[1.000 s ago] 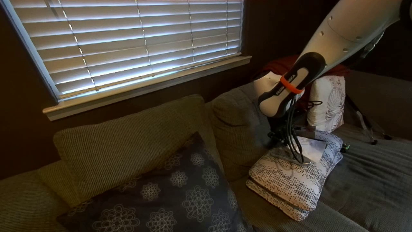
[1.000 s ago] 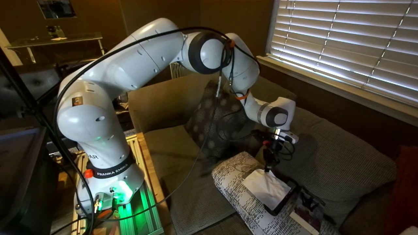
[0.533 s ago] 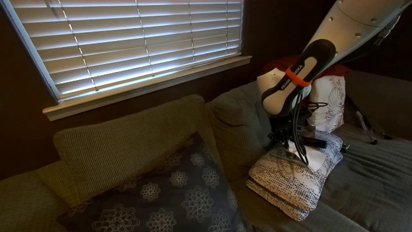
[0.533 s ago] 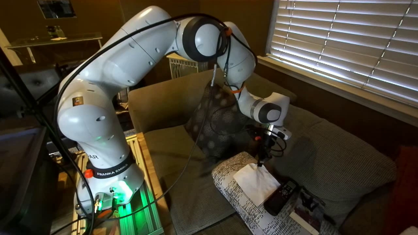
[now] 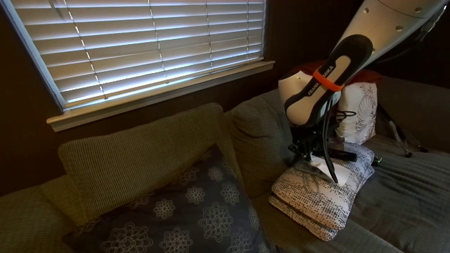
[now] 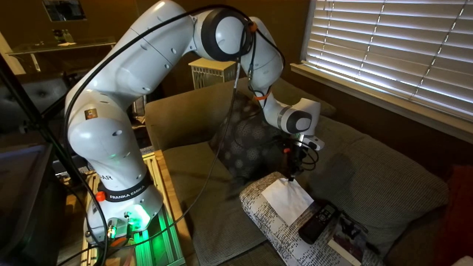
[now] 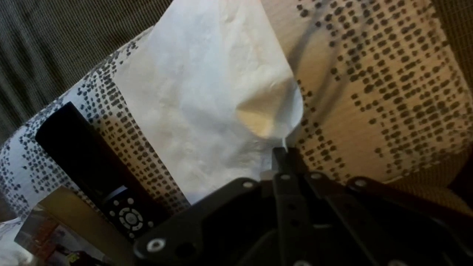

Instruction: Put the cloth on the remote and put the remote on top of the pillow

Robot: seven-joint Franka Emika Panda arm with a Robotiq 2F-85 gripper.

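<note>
My gripper [image 6: 291, 178] is shut on one edge of the white cloth [image 6: 288, 203], just above the pillow [image 6: 255, 197]. In the wrist view, the fingertips of my gripper [image 7: 284, 152] pinch a raised fold of the cloth [image 7: 210, 88]. The rest of the cloth hangs down and spreads over the dotted cream pillow [image 7: 399, 77]. The black remote [image 6: 318, 223] lies uncovered on the pillow, beside the cloth; it also shows in the wrist view [image 7: 88, 162]. In an exterior view, cables partly hide the cloth [image 5: 342, 174] and the remote [image 5: 341, 155].
A small box with a picture [image 6: 349, 234] lies beside the remote on the pillow. A dark grey flower-patterned pillow [image 5: 193, 211] leans on the couch. A white cushion [image 5: 358, 112] and a red blanket [image 6: 456, 210] are at the far end. Couch back cushions [image 6: 369, 159] rise close behind the gripper.
My gripper has moved up and towards the dark flower-patterned pillow, drawing the cloth along. The cloth partly covered the remote a second ago; now the remote is bare. The remote has not moved.
</note>
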